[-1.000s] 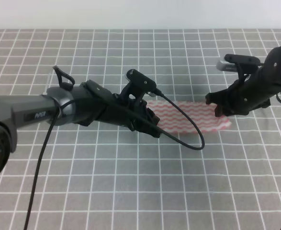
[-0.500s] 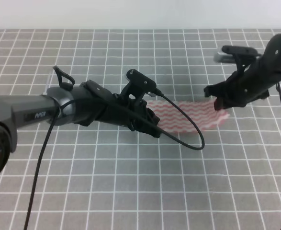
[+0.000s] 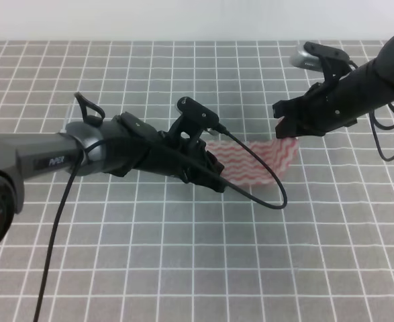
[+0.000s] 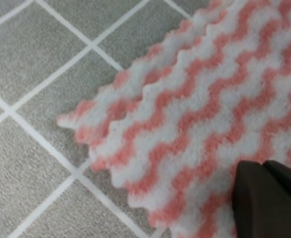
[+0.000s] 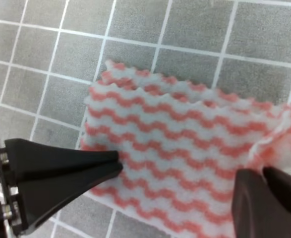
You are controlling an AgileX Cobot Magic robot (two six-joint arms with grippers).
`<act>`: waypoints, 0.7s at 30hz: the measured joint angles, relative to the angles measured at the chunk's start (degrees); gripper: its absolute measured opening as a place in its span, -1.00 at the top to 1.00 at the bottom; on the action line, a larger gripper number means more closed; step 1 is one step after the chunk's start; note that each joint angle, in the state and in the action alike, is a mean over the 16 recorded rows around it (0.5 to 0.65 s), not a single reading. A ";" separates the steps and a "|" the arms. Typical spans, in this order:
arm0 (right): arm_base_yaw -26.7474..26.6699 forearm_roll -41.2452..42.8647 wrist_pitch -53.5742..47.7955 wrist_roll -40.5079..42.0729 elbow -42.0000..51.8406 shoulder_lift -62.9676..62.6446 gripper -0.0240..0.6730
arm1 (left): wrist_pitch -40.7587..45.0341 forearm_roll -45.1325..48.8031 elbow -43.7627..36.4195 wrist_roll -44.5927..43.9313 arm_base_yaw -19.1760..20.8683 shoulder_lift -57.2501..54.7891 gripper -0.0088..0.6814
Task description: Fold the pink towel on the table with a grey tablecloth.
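Right hand [image 3: 287, 125] pinches the pink towel's [image 3: 254, 163] right edge, raised off the grey-clothed bench [image 3: 183, 255]. Left hand [image 3: 213, 176], fingers together, pins its left end there.

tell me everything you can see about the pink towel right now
The pink towel is a thin, fuzzy-looking cloth with pink-and-white wavy stripes and scalloped, slightly frayed edges. Most of it lies flat on the grey gridded tablecloth. The left gripper presses on its left end, fingers together. The right gripper is shut on its right end, which is lifted off the table and curls up and over toward the left.
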State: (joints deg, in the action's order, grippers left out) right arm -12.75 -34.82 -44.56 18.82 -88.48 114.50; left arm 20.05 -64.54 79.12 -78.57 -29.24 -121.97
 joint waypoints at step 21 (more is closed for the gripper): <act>-4.05 -3.38 0.43 2.32 0.00 0.21 0.97 | -0.69 -2.42 0.05 -1.86 3.01 10.60 0.31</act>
State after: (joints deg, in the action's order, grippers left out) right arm -16.80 -38.21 -44.13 21.14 -88.48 114.71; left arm 19.36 -66.96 79.17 -80.43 -26.23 -111.37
